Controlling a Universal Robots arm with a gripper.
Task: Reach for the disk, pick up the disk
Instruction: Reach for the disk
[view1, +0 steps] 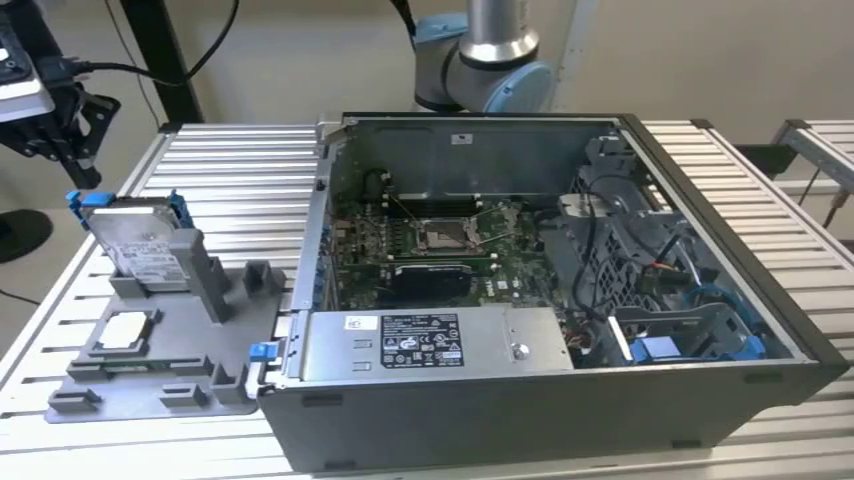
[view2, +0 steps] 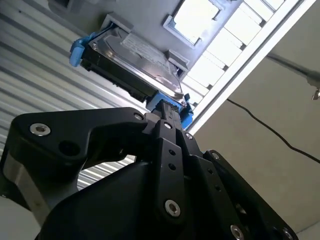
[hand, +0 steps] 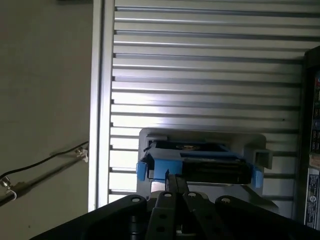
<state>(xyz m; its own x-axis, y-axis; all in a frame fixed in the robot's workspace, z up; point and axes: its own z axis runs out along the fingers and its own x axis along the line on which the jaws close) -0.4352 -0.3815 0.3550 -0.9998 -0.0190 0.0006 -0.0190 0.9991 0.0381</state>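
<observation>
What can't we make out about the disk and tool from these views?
- Exterior view: the tool is cut off by the picture's left edge. The lower part of the disk is hidden in the grey fixture.
- First wrist view: the disk is edge-on, so its label is out of sight, and the tool covers part of its edge.
- Second wrist view: the tool hides one blue-railed end of the disk.

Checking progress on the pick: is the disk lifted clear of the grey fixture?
No. In the exterior view the disk stands upright in a slot of the grey fixture, resting on it.
</observation>
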